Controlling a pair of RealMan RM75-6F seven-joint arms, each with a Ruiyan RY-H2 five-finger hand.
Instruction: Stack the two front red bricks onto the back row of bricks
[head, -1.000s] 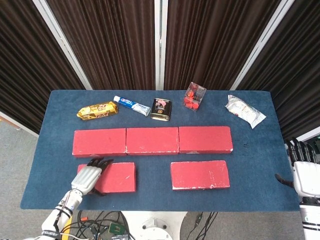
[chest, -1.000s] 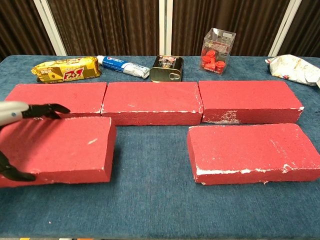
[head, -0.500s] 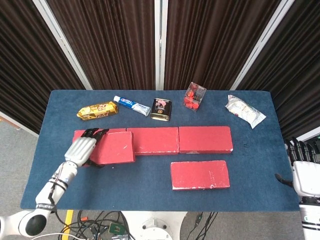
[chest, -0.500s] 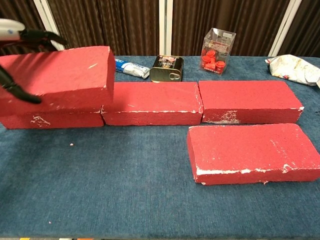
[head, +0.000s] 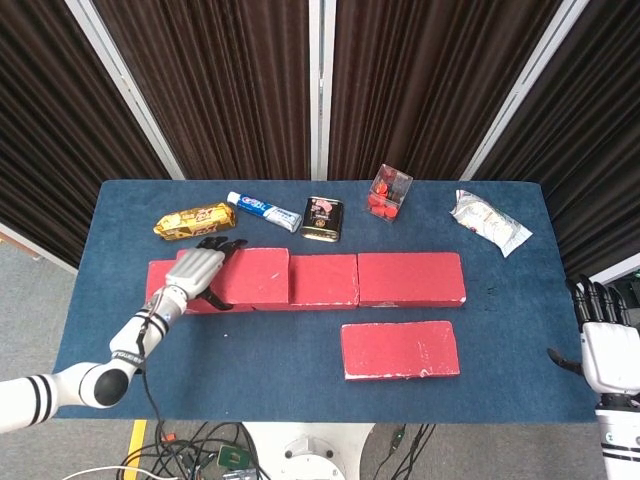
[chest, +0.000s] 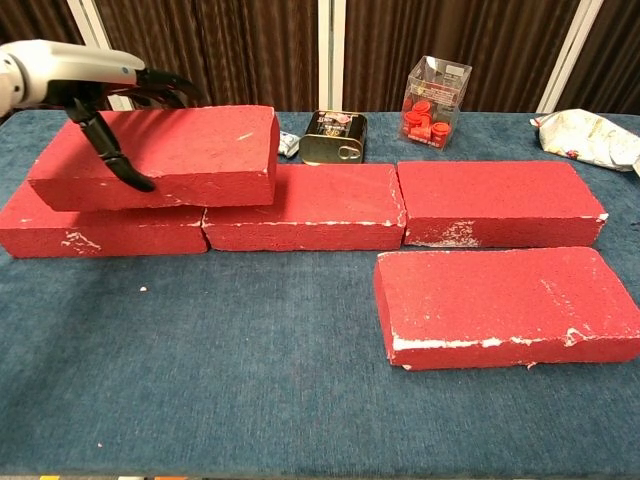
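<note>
Up and back goes the first front brick (chest: 160, 155), left hand (head: 200, 270) gripping it over the back row (chest: 300, 205), release next, right hand (head: 605, 345) idle with fingers apart.

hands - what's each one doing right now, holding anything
Left hand: grips the red brick, on top of the back row.
Right hand: holds nothing, fingers apart, beside the table.

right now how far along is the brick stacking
Nothing is finished yet. In hand: the left hand grips the first front brick, held over the back row, straddling its left and middle bricks. Left: the second front brick lies untouched on the table; the right hand waits at the edge.
</note>
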